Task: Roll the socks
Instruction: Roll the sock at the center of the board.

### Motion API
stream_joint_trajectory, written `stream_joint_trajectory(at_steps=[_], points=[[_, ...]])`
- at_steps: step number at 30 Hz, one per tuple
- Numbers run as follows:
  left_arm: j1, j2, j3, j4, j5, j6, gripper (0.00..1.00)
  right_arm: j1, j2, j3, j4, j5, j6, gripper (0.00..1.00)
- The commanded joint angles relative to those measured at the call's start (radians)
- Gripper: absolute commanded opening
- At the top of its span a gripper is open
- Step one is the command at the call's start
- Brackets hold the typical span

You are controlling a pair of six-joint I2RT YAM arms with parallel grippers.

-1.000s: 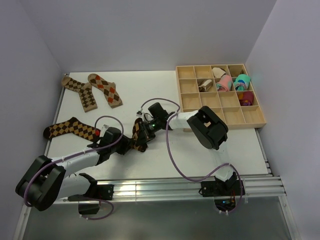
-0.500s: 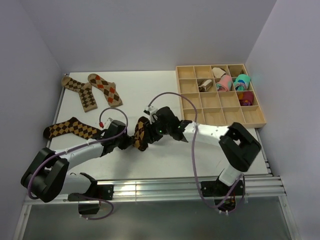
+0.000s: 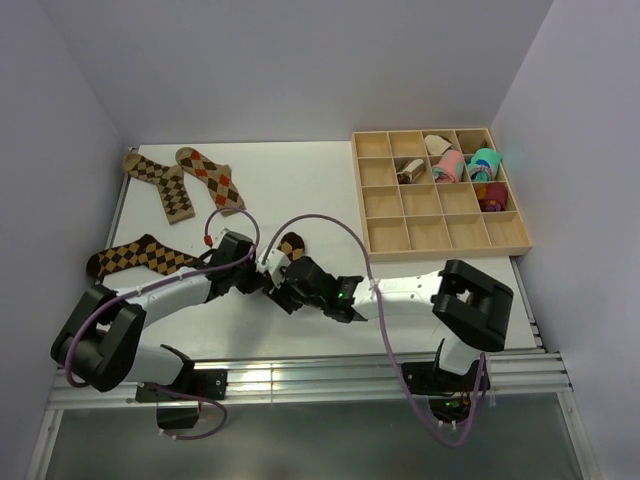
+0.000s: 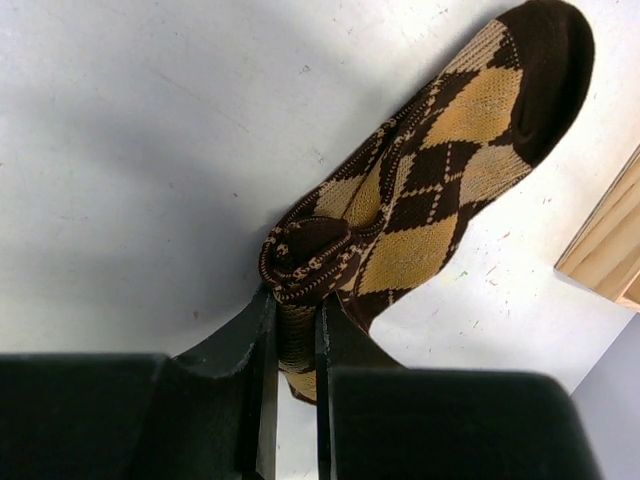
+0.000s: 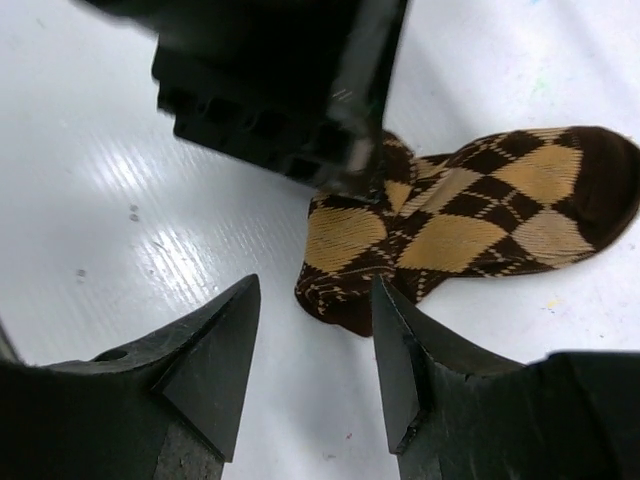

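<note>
Pinching the sock [image 4: 430, 190] by its rolled end, the left gripper [image 4: 292, 330] is gripping narrow; the sock is stretching straight ahead of those fingers [image 4: 235, 345], while the right gripper [image 5: 315, 300] is hovering wide open alongside.

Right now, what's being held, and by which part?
The left gripper pinches the argyle sock by its rolled end; the right gripper holds nothing.

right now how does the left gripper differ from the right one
The left gripper is shut on the partly rolled end of the brown and tan argyle sock; the right gripper is open and holds nothing. The left gripper pinches the roll; the right gripper hovers by it, seemingly clear. Both are at that one sock.
</note>
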Motion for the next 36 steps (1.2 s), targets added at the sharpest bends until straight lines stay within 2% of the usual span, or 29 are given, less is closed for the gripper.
stream_joint_trajectory(at_steps=[1,13,18,21,22,24,25,26,31,36], points=[[0.019,0.034,0.012,-0.062,0.014,0.063,0.07,0.031,0.062,0.039,0.054,0.105,-0.076,0.56],[0.06,0.066,0.039,-0.073,0.079,0.136,0.07,0.072,0.232,0.101,0.082,0.293,-0.135,0.58],[0.062,0.083,0.048,-0.074,0.11,0.165,0.07,0.072,0.28,0.131,0.075,0.312,-0.151,0.56],[0.063,0.085,0.058,-0.08,0.125,0.177,0.06,0.072,0.312,0.15,0.063,0.306,-0.144,0.42],[0.065,0.083,0.06,-0.08,0.125,0.177,0.06,0.072,0.314,0.151,0.054,0.301,-0.141,0.29],[0.072,0.076,0.062,-0.082,0.13,0.185,0.07,0.072,0.312,0.154,0.043,0.278,-0.121,0.14],[0.074,0.068,0.062,-0.085,0.128,0.186,0.07,0.069,0.311,0.153,0.036,0.266,-0.112,0.03],[0.082,0.065,0.062,-0.085,0.13,0.191,0.07,0.068,0.306,0.151,0.028,0.252,-0.101,0.0],[0.109,0.051,0.069,-0.091,0.134,0.206,0.09,0.026,0.262,0.153,-0.041,0.076,-0.011,0.0],[0.129,0.018,0.065,-0.09,0.113,0.2,0.22,-0.063,0.228,0.157,-0.076,-0.137,0.1,0.0]])
